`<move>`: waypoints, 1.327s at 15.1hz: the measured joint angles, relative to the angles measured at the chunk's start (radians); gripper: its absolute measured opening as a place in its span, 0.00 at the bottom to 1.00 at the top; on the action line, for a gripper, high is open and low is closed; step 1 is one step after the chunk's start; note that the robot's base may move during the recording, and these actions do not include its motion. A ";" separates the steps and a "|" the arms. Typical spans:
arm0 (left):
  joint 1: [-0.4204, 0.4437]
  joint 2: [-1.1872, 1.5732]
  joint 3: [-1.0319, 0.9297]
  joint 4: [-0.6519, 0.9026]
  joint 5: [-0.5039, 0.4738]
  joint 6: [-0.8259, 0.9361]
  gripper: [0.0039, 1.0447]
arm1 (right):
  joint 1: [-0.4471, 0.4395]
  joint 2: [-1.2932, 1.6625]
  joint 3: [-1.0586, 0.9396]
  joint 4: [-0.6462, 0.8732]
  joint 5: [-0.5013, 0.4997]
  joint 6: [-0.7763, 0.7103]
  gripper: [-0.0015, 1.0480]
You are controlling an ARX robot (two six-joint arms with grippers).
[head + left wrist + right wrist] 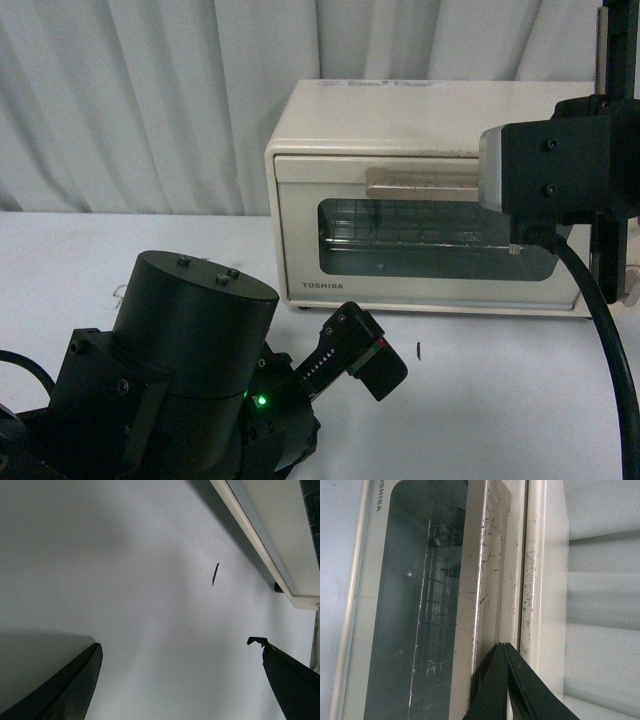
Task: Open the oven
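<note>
Oven (420, 130) sitting shut at the back of the white surface (500, 400), right fingers (503, 650) pinched together up by the end of its handle (420, 183), left fingers (80, 680) spread wide over the surface, holding nothing

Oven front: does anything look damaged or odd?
The beige handle and the door frame beside it carry many dark scratches and scuffs. A small dark mark lies on the table before the oven.
</note>
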 joint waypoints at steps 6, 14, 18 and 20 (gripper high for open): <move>0.000 0.000 0.000 0.000 0.000 0.000 0.94 | 0.005 -0.062 -0.004 -0.178 -0.022 0.176 0.02; 0.000 0.000 0.000 0.000 -0.001 0.000 0.94 | -0.001 -0.120 -0.063 -0.346 -0.132 0.460 0.02; 0.000 0.000 0.000 0.000 0.000 0.000 0.94 | 0.021 -0.138 -0.097 -0.420 -0.160 0.538 0.02; 0.000 0.000 0.000 0.000 0.001 0.001 0.94 | 0.025 -0.183 -0.088 -0.448 -0.185 0.579 0.02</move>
